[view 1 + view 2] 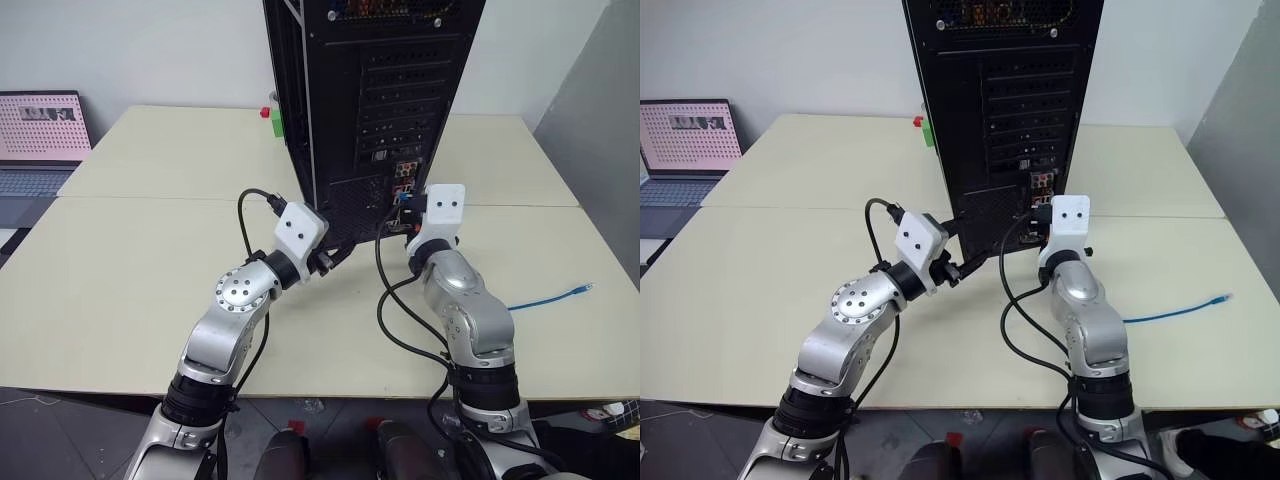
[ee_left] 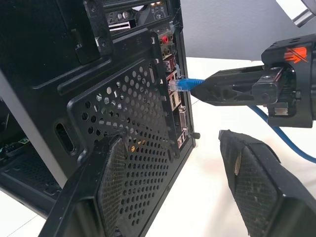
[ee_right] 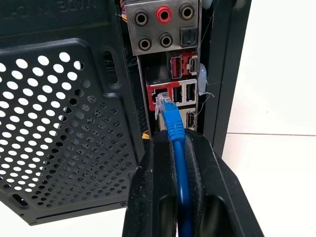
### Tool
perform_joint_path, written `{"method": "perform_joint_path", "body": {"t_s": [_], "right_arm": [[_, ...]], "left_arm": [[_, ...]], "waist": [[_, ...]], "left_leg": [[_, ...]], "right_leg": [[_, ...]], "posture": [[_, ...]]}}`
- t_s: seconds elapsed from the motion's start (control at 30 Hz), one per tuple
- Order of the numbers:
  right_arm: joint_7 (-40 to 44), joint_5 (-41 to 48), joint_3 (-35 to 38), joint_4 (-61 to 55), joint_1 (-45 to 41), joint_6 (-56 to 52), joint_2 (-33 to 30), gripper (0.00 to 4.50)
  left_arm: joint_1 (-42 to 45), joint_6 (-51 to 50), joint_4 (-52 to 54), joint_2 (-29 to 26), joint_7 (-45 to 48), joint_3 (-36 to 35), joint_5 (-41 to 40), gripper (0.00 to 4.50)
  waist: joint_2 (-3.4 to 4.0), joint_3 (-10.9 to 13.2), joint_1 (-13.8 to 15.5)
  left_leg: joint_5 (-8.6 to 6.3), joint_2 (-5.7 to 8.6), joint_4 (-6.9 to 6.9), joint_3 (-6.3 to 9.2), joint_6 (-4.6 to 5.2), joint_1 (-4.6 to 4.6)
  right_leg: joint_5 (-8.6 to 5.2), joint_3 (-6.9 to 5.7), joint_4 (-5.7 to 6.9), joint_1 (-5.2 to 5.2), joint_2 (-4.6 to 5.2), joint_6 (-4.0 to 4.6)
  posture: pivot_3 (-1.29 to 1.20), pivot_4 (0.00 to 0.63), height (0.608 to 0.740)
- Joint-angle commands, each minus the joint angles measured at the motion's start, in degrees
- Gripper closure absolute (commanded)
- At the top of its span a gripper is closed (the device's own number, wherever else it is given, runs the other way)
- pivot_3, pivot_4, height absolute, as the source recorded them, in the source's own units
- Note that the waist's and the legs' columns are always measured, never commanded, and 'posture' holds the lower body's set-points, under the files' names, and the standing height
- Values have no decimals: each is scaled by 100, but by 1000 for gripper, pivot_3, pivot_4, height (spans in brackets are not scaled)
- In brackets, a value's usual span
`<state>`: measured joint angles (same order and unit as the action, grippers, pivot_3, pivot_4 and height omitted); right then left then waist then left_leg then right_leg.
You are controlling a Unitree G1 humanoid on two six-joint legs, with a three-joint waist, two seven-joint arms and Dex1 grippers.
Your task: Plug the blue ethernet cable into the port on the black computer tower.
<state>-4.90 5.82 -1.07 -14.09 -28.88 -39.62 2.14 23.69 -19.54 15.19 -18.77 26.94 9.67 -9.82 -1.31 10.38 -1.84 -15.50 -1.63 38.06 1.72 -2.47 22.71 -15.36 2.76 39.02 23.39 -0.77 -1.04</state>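
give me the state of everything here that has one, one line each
blue ethernet cable: pinched in the right claw, plug at the port, not visibly seated; far end loose on the table
port: not yet filled
black computer tower: upright on the table
left claw: open, holding nothing, fingers clear of the perforated panel
right claw: shut on the cable
laptop: open, screen lit

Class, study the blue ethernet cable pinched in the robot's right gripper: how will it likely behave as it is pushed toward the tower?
The blue ethernet cable probably flexes: its loose end lies curved on the table. The short stub beyond the right gripper looks straight, so likely stiff enough to push. Its clear plug seems small and possibly fragile.
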Motion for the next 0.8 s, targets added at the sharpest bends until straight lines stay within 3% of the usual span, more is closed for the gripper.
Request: {"method": "perform_joint_path", "body": {"t_s": [0.03,0.8], "right_arm": [[-55,21,116,-88,-198,61,75,4500],[-254,333,411,-185,-628,-287,668,4500]], "left_arm": [[45,76,196,4,1,-57,65,1419],[-3,72,210,-40,43,-80,151,1419]], "waist": [[0,0,0],[2,1,-103]], "left_leg": [[0,0,0,0,0,0],[0,-3,-1,-6,0,-3]], "right_leg": [[0,0,0,0,0,0],[1,7,4,7,-8,1]], "posture": [[0,150,740],[0,150,740]]}}
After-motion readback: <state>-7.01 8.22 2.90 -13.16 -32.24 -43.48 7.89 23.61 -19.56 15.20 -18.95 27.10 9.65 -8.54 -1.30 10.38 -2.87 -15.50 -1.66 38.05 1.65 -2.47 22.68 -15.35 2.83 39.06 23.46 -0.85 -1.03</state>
